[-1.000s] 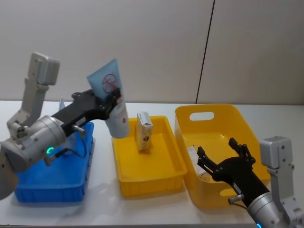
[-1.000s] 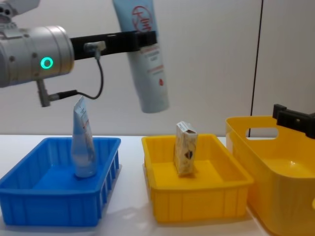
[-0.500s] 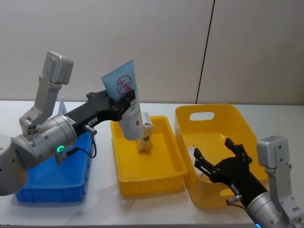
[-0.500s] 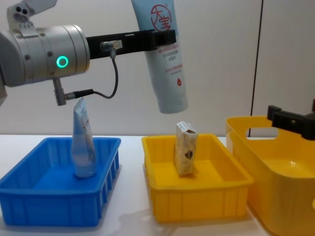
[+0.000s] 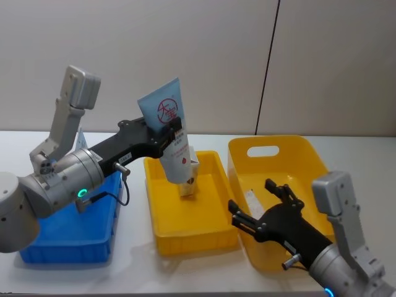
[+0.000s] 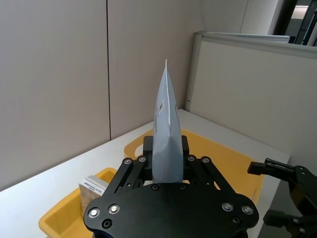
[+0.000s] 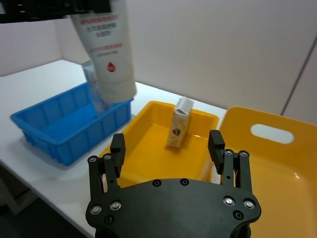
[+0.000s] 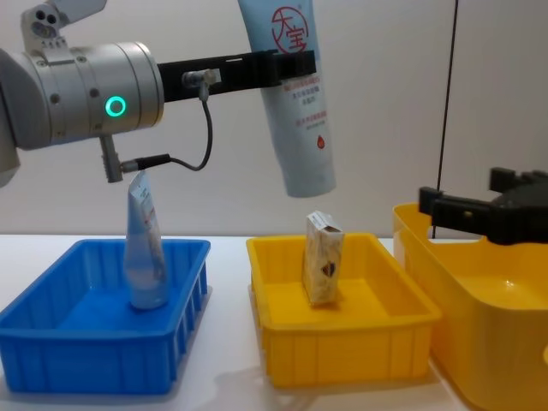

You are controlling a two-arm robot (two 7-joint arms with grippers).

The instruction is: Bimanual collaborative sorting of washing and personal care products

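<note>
blue tray [image 5: 93, 244]: I see it on the white table at the left, low-walled, rectangular, open top.
yellow tray [image 5: 213, 226]: middle of the table, just beside the blue tray, a narrow gap between them, shallow with a flared rim.
yellow basket [image 5: 312, 162]: at the right, next to the yellow tray, taller than both trays, an oval handle hole in its far wall.
table [image 5: 130, 272]: white, bare along the front edge.
wall: I read pale beige panels behind the table, with a thin dark vertical seam [image 5: 267, 68] above the basket.
</note>
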